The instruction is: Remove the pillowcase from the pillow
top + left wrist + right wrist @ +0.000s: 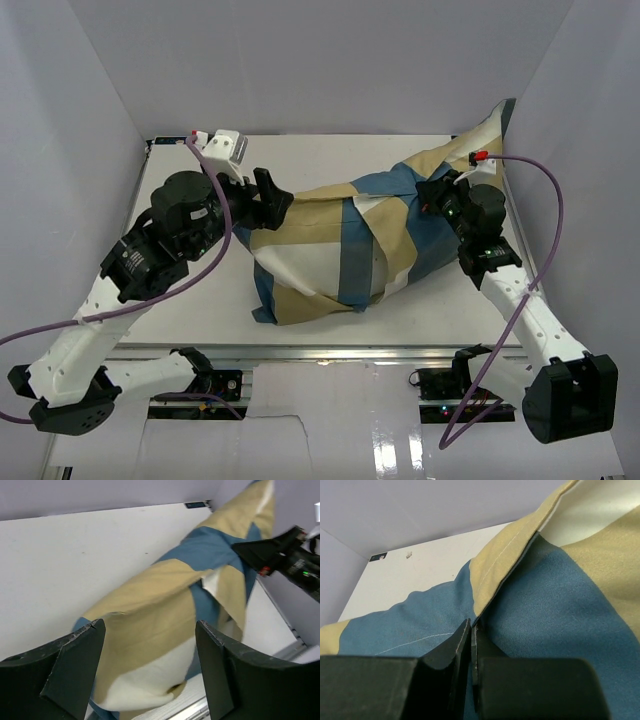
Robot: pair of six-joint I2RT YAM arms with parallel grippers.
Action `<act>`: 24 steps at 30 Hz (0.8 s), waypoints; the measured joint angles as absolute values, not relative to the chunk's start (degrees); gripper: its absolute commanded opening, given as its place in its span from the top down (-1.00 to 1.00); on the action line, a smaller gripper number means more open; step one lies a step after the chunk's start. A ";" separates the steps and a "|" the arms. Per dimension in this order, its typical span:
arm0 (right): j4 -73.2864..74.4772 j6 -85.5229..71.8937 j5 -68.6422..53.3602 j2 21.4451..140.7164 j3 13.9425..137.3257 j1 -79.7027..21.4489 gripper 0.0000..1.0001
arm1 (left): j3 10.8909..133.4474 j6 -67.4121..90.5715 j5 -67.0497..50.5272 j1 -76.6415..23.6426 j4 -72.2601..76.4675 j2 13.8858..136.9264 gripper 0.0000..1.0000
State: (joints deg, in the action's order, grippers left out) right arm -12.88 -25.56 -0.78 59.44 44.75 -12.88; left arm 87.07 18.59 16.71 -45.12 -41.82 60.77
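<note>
White table [330, 160], pale walls [300, 60]; pillowcase [340, 240] lies centre.

robot lab cell: plain white walls [330, 60], white tabletop [320, 158]

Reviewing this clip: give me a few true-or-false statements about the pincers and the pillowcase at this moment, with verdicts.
1. The right pincer is shut on the pillowcase. True.
2. The left pincer is clamped on the fabric. False: its jaws stand wide open, with the fabric ahead of them.
3. The pillowcase lies flat and empty. False: it bulges, plainly stuffed.
4. One end of the pillowcase is raised at the far right. True.
</note>
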 measured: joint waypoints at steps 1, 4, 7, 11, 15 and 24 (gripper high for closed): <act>-13.02 -25.58 -0.75 60.18 44.84 -12.88 0.85 | 87.07 18.52 14.92 -45.12 -41.60 60.47 -0.64; -13.30 -25.89 -0.54 60.73 44.84 -12.86 0.85 | 86.98 18.92 11.62 -46.04 -40.77 61.82 -0.64; -13.52 -25.93 -0.43 61.04 44.88 -12.86 0.85 | 84.12 19.99 12.53 -50.37 -38.26 65.91 -0.68; -13.67 -25.93 -0.40 61.45 44.91 -12.88 0.85 | 76.84 22.00 15.03 -57.43 -35.70 73.41 -0.74; -14.00 -26.35 -1.23 61.45 44.91 -12.88 0.85 | 71.40 24.60 16.03 -59.61 -32.47 79.24 -0.74; -14.06 -25.85 -1.50 60.77 44.36 -12.80 0.85 | 64.82 28.95 24.64 -60.03 -25.74 78.48 0.79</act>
State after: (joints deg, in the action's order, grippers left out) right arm -14.06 -25.85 -1.50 60.77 44.36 -12.80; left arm 64.82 28.95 24.64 -60.03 -25.74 78.48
